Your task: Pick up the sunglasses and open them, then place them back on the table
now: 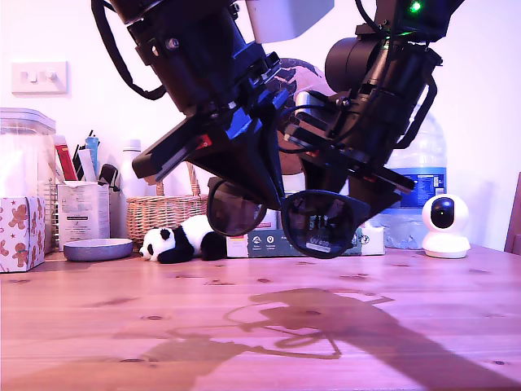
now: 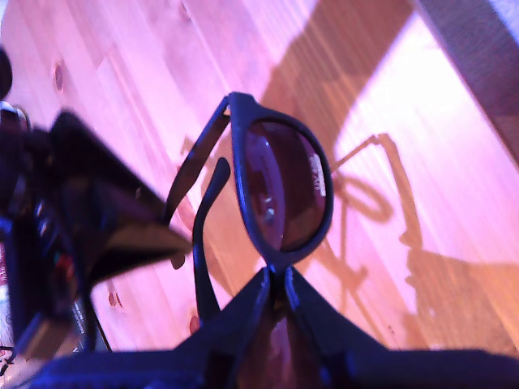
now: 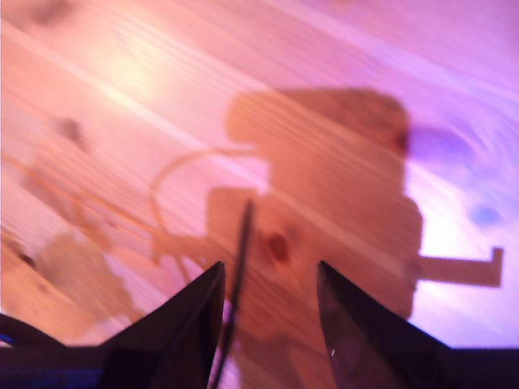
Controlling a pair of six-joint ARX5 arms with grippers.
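Note:
The black sunglasses (image 1: pixel 321 224) hang in the air above the wooden table (image 1: pixel 122 326), lenses facing the exterior camera. A small white sticker sits on the lens toward the exterior view's right. My first gripper (image 1: pixel 275 199) (image 2: pixel 276 279) comes down from the exterior view's upper left and is shut on the bridge of the sunglasses (image 2: pixel 284 186). Two temple arms reach from the frame toward my second gripper (image 1: pixel 373 205) (image 2: pixel 166 243). In the second wrist view, my second gripper (image 3: pixel 268 275) is open, with one thin temple arm (image 3: pixel 241 259) between its fingers, close to one of them.
Along the back of the table are a toy panda (image 1: pixel 175 242), a wicker basket (image 1: pixel 163 212), a grey dish (image 1: pixel 98 248), a patterned tissue box (image 1: pixel 20 232), a flat box (image 1: pixel 273 242), a water bottle (image 1: pixel 425 175) and a white camera (image 1: pixel 445 226).

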